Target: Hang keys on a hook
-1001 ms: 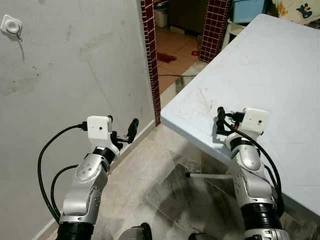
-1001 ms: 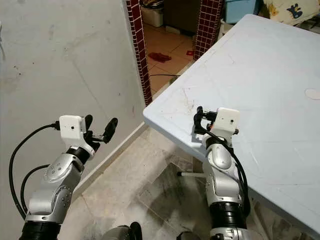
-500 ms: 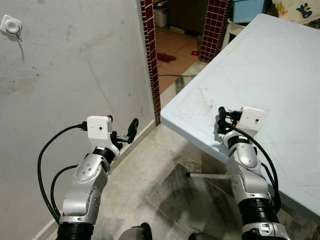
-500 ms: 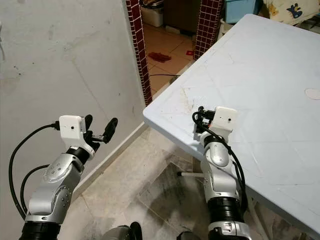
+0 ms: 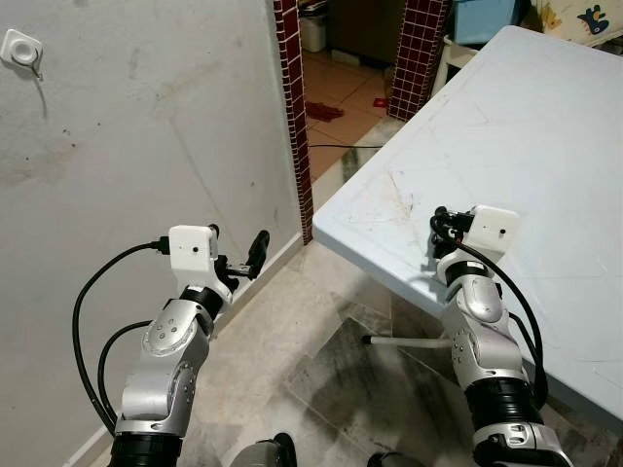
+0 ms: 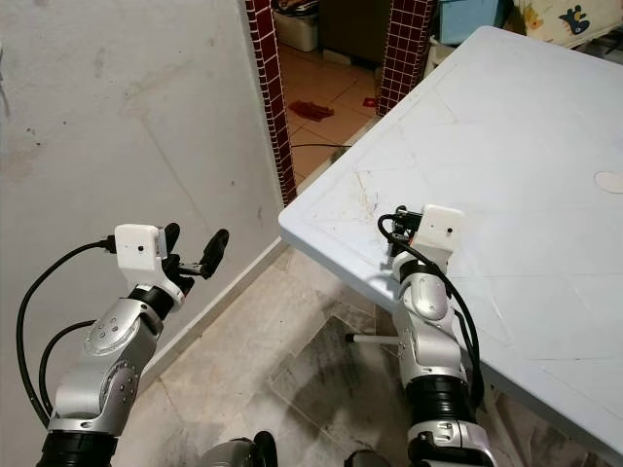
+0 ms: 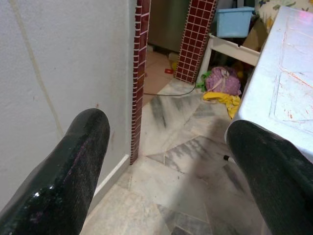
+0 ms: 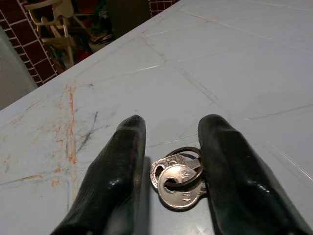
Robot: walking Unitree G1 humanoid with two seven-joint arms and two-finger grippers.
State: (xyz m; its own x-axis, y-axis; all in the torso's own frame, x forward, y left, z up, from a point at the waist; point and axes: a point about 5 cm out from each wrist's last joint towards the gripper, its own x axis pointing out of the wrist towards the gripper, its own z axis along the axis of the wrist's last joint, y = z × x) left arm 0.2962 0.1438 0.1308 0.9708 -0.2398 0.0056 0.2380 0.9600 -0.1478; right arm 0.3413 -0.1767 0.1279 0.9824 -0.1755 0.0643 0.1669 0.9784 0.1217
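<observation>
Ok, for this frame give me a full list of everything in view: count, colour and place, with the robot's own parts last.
keys: a small bunch on a ring, silver, lying on the table between the right gripper's fingers
hook: one, white, high on the grey wall at the robot's left
table: one, pale blue, scratched, at the robot's right
wall: one, grey plaster, left side
brick pillars: two, dark red, framing the doorway ahead
bin: one, light blue, to the right of the doorway
left gripper: black fingers, open, held near the wall
right gripper: black fingers, straddling the keys on the table
</observation>
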